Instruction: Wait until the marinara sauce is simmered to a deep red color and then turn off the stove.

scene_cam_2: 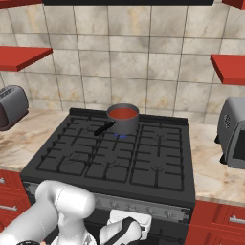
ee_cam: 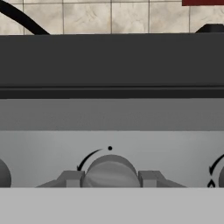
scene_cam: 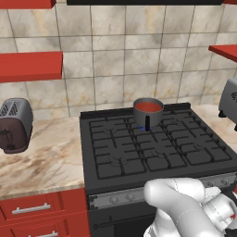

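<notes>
The stove [scene_cam: 152, 152], a wide black gas range with dark grid grates, stands between marbled counters [scene_cam: 41, 162] and red drawer fronts [scene_cam: 32, 210]. Its grey front strip [scene_cam_2: 158, 208] is partly covered by the white arm [scene_cam: 185, 203] in both base views, so the knobs along it are hard to make out there. A tiled wall [scene_cam_2: 119, 57] rises behind, with red shelves [scene_cam: 30, 65] cut off at the picture edges. A toaster [scene_cam: 15, 125] sits on the left counter, and a second grey appliance [scene_cam_2: 232, 131] on the right counter runs off the frame.

The saucepan [scene_cam_2: 123, 119] stands on the rear centre grate, its short dark handle pointing toward the front, with a small blue flame just visible under it. The marinara sauce [scene_cam_2: 123, 113] fills it as a smooth red disc.

The gripper [ee_cam: 110, 179] is level with the front strip, its two fingertips [ee_cam: 72, 178] spread on either side of a round grey knob [ee_cam: 110, 171]. The tips are right up against the knob, and the hand view shows them both. An arrow arc and a dot are printed above the knob, and neighbouring knobs are clipped at both edges.
</notes>
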### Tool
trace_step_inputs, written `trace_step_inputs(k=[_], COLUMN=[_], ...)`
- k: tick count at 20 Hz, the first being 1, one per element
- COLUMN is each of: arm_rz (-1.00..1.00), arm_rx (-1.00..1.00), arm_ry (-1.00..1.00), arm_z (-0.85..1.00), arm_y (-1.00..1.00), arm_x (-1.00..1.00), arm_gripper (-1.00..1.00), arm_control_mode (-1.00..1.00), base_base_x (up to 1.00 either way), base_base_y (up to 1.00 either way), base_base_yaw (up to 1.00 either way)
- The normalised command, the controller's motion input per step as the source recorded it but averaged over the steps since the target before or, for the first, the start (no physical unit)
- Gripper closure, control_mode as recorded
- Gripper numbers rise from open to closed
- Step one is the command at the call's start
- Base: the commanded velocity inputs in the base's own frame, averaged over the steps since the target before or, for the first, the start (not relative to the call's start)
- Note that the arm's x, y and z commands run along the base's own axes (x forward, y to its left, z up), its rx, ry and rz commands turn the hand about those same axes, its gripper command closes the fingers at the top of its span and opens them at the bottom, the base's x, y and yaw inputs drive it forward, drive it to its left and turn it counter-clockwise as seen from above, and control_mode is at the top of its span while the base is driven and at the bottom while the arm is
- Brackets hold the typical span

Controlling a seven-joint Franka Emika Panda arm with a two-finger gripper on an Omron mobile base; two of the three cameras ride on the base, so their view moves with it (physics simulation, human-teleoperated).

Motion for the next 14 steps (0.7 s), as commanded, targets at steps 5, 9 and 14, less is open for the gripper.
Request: trace_step_inputs(k=[5, 9, 14], arm_rz=[0.00, 0.00, 0.00], arm_rx=[0.00, 0.00, 0.00], arm_ry=[0.00, 0.00, 0.00], arm_z=[0.00, 0.00, 0.00], arm_y=[0.00, 0.00, 0.00], arm_x=[0.00, 0.00, 0.00], arm_gripper=[1.00, 1.00, 1.00], arm_control_mode=[-1.00, -1.00, -1.00], base_base_x=[0.00, 0.00, 0.00], base_base_y=[0.00, 0.00, 0.00], base_base_yaw=[0.00, 0.00, 0.00])
